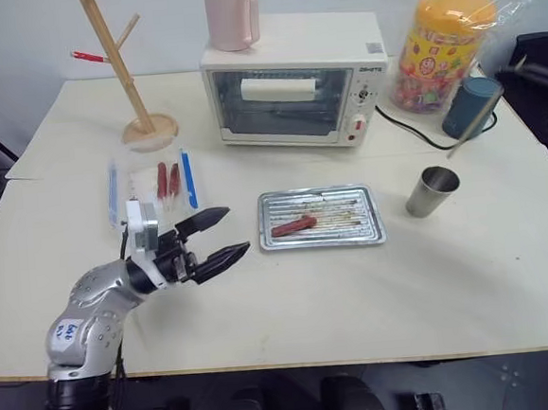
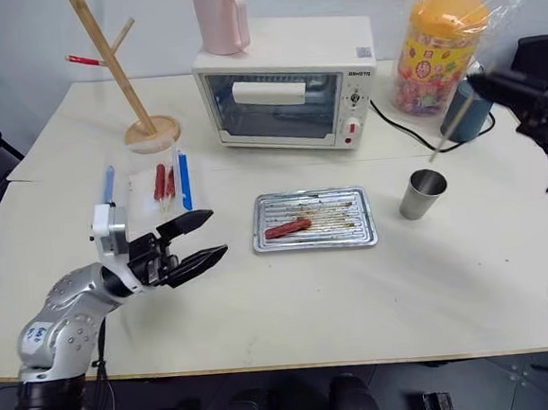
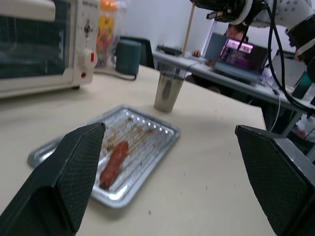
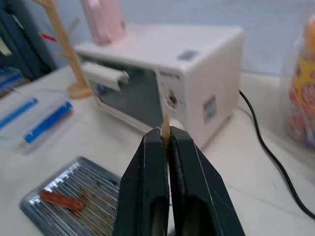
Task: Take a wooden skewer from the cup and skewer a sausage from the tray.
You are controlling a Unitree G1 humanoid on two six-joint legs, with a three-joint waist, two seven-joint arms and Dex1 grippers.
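Now I am seeing the right gripper (image 4: 166, 142) pinching the wooden skewer (image 2: 450, 123), a thin pale stick slanting down toward the tapered steel cup (image 2: 421, 195). The left gripper (image 2: 193, 242) is hovering spread wide beside the ribbed tray (image 2: 362, 219) holding the smooth sausage (image 2: 287, 229).

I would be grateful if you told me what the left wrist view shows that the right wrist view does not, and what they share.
Left wrist alone: the steel cup, the teal cup and the left gripper, jaws apart. Right wrist alone: the pink jug and the wooden stand. Shared: the right gripper pinching the skewer, the tray, the sausage and the toaster oven.
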